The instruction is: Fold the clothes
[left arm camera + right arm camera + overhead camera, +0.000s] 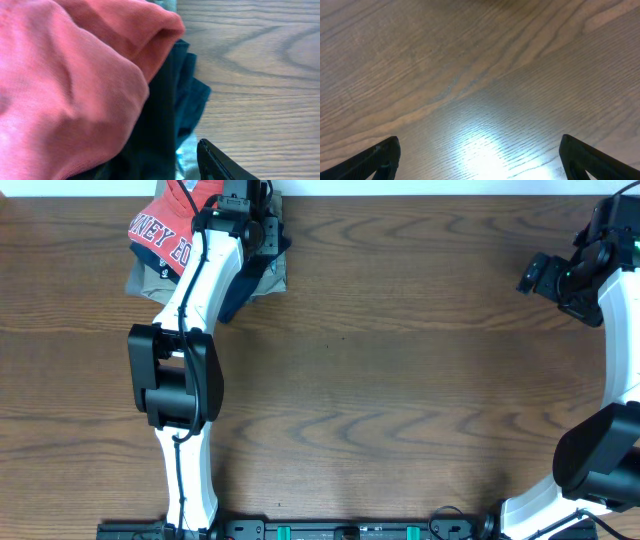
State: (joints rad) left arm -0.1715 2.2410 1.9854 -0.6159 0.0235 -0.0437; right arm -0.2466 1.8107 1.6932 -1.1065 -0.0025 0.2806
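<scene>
A pile of clothes sits at the far left of the table: a red shirt (pixel 160 232) with white lettering on top, a dark navy garment (pixel 238 292) and a grey one (pixel 272 275) under it. My left gripper (pixel 247 222) is above the pile's right side. In the left wrist view the red shirt (pixel 70 85) and the navy garment (pixel 167 120) fill the space between the jaws. Only the right finger (pixel 220 165) shows, and the left finger is hidden by cloth. My right gripper (pixel 480 155) is open and empty over bare wood at the far right (pixel 535 275).
The wooden table (pixel 400 380) stretches between the two arms. The left arm's white links (pixel 185 330) run from the front edge up to the pile. The table's far edge lies just behind the pile.
</scene>
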